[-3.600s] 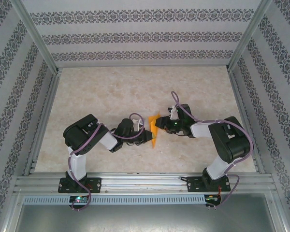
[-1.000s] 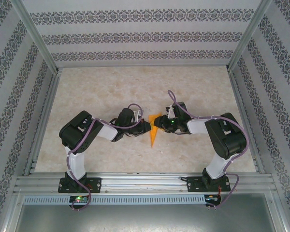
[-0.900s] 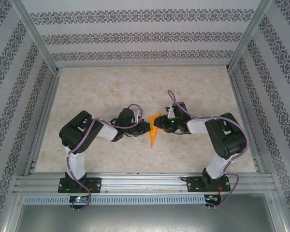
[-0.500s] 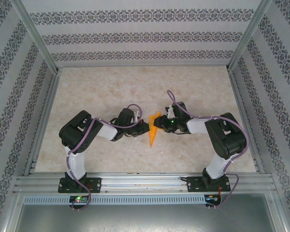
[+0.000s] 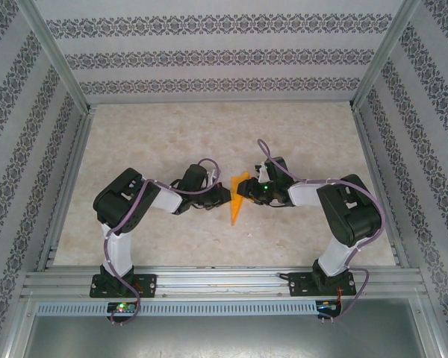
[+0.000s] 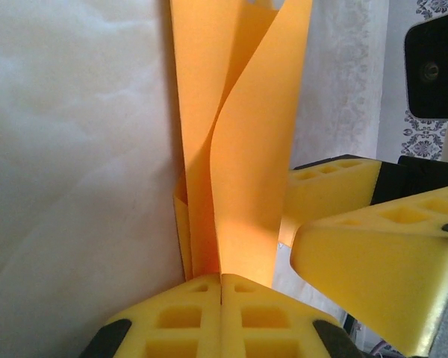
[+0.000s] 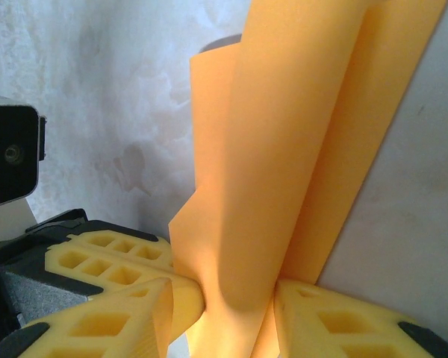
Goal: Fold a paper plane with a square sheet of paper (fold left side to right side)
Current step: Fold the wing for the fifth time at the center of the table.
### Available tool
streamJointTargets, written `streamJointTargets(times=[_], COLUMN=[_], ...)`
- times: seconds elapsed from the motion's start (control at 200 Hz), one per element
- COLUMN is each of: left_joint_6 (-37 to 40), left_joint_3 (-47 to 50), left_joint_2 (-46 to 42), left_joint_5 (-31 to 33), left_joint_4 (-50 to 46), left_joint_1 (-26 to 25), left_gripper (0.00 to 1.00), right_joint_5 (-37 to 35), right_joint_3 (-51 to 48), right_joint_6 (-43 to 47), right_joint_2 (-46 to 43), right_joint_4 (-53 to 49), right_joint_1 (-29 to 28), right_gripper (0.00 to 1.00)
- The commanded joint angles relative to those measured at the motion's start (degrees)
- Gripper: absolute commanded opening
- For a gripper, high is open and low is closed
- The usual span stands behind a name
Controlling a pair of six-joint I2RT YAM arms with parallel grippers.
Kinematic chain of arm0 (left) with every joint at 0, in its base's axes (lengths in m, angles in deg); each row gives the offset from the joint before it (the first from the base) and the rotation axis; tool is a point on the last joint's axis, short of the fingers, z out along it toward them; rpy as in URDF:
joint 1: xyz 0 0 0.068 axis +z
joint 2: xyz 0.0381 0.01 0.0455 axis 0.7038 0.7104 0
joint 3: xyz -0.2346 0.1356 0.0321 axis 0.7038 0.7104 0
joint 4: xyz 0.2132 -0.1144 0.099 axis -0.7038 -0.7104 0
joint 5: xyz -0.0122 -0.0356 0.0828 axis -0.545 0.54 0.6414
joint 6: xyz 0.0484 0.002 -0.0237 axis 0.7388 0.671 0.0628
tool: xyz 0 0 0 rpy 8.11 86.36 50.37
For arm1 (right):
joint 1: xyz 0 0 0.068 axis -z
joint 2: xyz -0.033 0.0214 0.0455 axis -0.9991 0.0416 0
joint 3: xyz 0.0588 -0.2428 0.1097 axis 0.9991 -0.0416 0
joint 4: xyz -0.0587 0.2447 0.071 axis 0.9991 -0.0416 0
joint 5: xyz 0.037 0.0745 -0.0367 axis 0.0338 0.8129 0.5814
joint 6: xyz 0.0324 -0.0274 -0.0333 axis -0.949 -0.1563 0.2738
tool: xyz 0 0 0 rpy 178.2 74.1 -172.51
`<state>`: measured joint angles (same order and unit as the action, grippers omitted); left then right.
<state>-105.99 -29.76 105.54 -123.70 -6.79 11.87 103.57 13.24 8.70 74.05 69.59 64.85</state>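
Note:
The square sheet of paper (image 5: 237,205) is folded into a narrow orange wedge, held on edge above the table between the two arms, its tip pointing toward the near edge. My left gripper (image 5: 227,197) is shut on its layers, the two yellow pads (image 6: 194,306) pressed together on the paper (image 6: 239,149). From the opposite side my right gripper (image 5: 248,192) reaches around the same paper (image 7: 284,149). Its jaws (image 7: 239,302) stand partly apart, and the bulging layers between them touch both pads. The right gripper's fingers (image 6: 358,246) sit close beside the left pads.
The pale marbled table (image 5: 209,134) lies under the paper, with patterned walls around it. Metal frame rails (image 5: 216,280) run along the near edge and both sides. The arms' elbows (image 5: 123,201) rise to either side of the paper.
Over the last few seconds the left arm has stretched forward and both grippers, at the paper, have shifted slightly toward the back. In the last second almost nothing has moved.

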Motion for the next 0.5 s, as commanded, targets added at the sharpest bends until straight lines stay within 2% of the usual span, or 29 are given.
streamJointTargets(times=[0.0, 0.5], left_joint_6=[1.5, 1.7], left_joint_3=[-1.6, -3.7], left_joint_2=[3.3, 5.0], left_joint_5=[3.2, 3.3], left_joint_4=[-3.5, -6.8], left_joint_1=[0.2, 0.2], left_gripper=[0.03, 0.02], right_joint_5=[-3.1, -2.2], right_joint_3=[-0.7, -1.9], right_joint_6=[1.3, 1.1], right_joint_2=[-1.0, -4.9], right_joint_4=[-3.0, -3.1], right_joint_1=[0.2, 1.9], right_gripper=[0.42, 0.41])
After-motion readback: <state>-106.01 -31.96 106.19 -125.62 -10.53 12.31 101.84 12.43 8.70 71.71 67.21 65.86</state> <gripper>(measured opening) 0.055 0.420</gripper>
